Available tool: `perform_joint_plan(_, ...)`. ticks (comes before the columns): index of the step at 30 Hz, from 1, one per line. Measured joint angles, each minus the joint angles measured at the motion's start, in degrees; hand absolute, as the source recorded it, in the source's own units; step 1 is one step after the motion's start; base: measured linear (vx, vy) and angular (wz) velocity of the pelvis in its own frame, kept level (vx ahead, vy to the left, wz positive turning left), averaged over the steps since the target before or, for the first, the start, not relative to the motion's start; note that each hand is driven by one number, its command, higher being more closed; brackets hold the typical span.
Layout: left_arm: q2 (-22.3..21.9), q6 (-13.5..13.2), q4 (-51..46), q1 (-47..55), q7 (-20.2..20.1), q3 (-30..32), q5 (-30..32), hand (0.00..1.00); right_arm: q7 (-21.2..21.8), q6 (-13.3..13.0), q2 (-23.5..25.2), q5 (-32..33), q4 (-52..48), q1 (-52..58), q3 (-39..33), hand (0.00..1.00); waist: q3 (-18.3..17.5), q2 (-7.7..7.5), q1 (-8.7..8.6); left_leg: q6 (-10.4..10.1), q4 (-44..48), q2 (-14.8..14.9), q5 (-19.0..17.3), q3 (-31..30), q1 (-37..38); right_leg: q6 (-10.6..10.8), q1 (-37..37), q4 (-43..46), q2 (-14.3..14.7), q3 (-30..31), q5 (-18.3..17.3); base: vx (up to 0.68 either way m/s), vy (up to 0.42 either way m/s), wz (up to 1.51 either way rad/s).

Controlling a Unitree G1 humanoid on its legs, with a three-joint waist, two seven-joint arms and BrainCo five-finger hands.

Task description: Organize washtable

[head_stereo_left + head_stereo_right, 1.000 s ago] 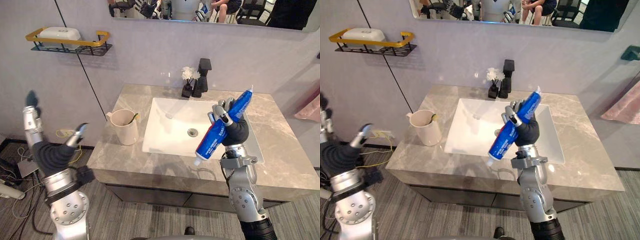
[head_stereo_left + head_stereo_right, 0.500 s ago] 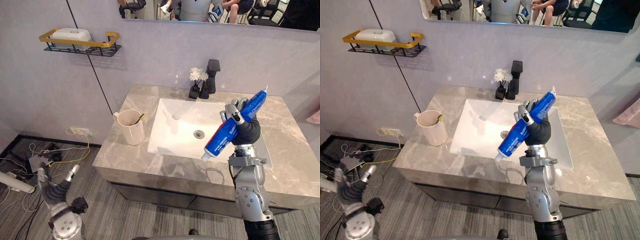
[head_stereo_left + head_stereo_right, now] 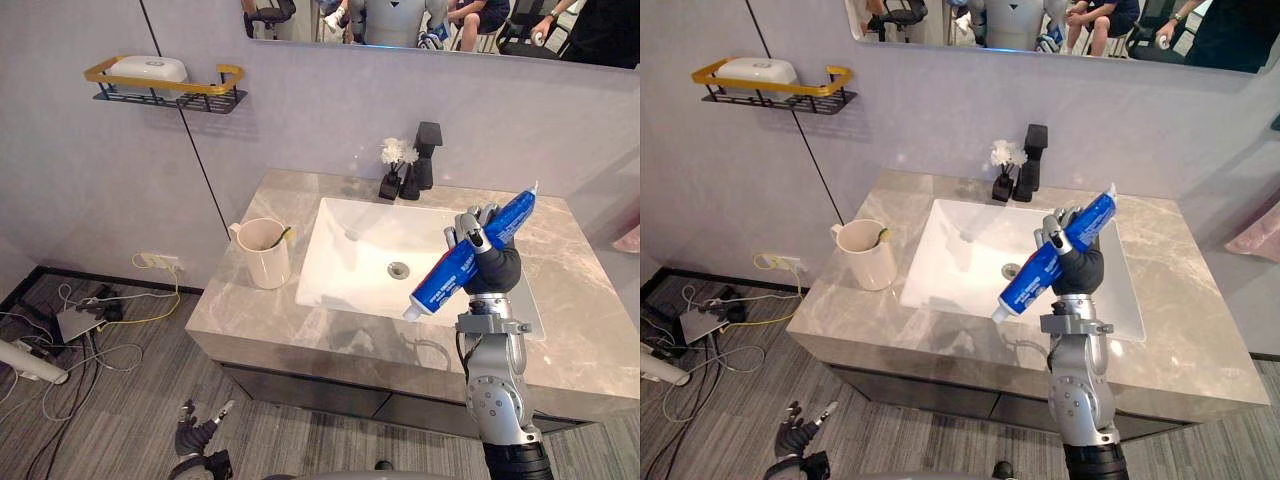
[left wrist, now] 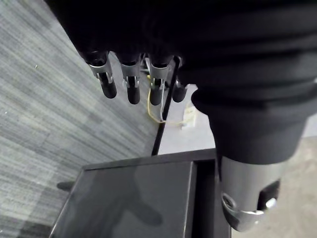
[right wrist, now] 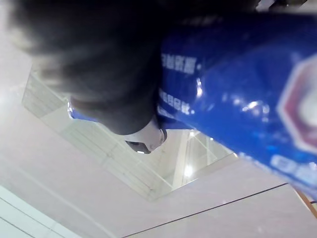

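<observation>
the right hand (image 3: 492, 271) is raised above the counter (image 3: 250, 315), over the right front part of the sink (image 3: 350, 270). its fingers (image 3: 466, 229) and thumb are curled tight round a blue tube (image 3: 441, 283), gripped near the middle. the tube is tilted: its white cap end points down and toward the robot's left, its flat crimped end up and to the right. it is clear of the counter and of the sink. in the right wrist view the tube's blue side (image 5: 237, 99) runs close past the dark cover.

the left hand (image 3: 197, 437) hangs low, below the counter top and well apart from the counter. its fingers (image 4: 131, 89) are relaxed and nearly straight, with nothing in them.

a cream cup (image 3: 262, 255) stands upright on the counter just left of the sink, with a thin yellowish stick leaning on its rim; i cannot tell what the stick is. behind the sink stands a black tap (image 3: 425, 165), and just beside it a small dark vase (image 3: 388, 186) with white flowers (image 3: 395, 153). on the wall to the left is a shelf (image 3: 165, 88) with a yellow rail, carrying a white box (image 3: 145, 68). a mirror (image 3: 400, 15) hangs above the counter.
</observation>
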Motion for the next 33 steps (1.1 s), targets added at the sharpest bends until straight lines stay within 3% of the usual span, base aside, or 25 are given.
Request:
perform_joint_plan(17, 0.39, 0.48, 6.28, -1.75, -0.55, -4.55, 0.58, 0.00, -1.28, -0.45, -0.02, -1.68, -0.04, -0.54, 0.06, 1.00, 0.19, -0.46, 0.07, 0.00, -0.02, 0.00, 0.01, -0.13, -0.01, 0.06, 0.03, 0.01, 0.01, 0.01, -0.04, 0.00, 0.000, 0.00)
perform_joint_plan(27, 3.05, -0.21, 7.23, -1.58, -0.66, -11.20, 0.59, 0.00, -3.70, -1.99, -2.20, -7.04, 0.03, -12.14, 1.35, 1.00, 0.57, -1.35, 0.29, -0.30, -0.03, 0.09, 0.21, -1.20, -0.57, 0.05, 0.01, 0.02, 0.06, -0.60, -0.05, -0.01, 0.003, 0.05)
perform_joint_plan(33, 4.14, -1.36, 7.24, -2.09, -1.42, -13.21, 0.60, 0.00, -5.52, -2.45, -4.10, -13.39, 2.65, -19.93, 4.90, 1.00, 0.89, -1.81, 1.54, -0.38, -0.12, 0.19, 0.43, -1.57, -0.72, 0.03, 0.00, 0.09, 0.14, -0.80, -0.06, -0.01, 0.003, 0.02)
